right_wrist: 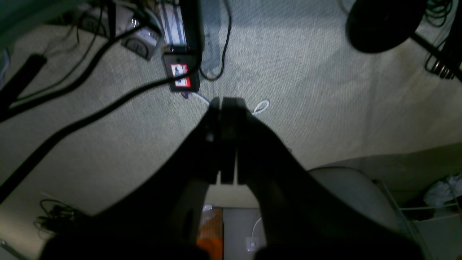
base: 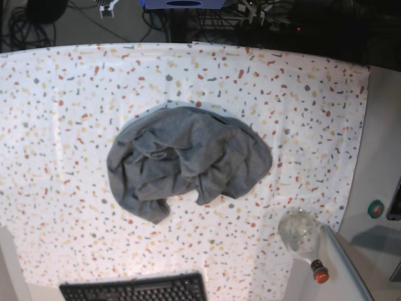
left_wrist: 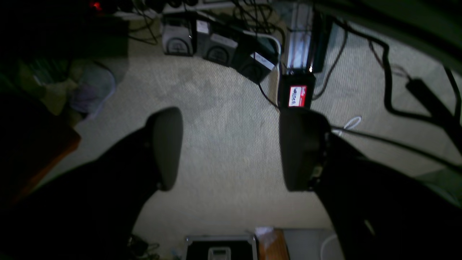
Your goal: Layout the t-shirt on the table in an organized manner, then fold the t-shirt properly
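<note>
1. The t-shirt [base: 188,163] is lying crumpled in a loose heap near the middle of the worktop [base: 69,94], its grey cloth bunching into folds and no sleeve lying flat.
2. Neither arm is showing in the base view; nothing is touching the t-shirt.
3. The left gripper [left_wrist: 231,148] is hanging over pale carpet [left_wrist: 223,119], its jaws standing well apart and holding nothing.
4. The right gripper [right_wrist: 227,104] is also hanging over the carpet, its jaws pressing together with nothing between them.
5. A black keyboard [base: 135,290] is sitting at the near edge of the worktop, well apart from the t-shirt.
6. A clear bottle with a red cap [base: 304,238] is lying at the worktop's near right corner.
</note>
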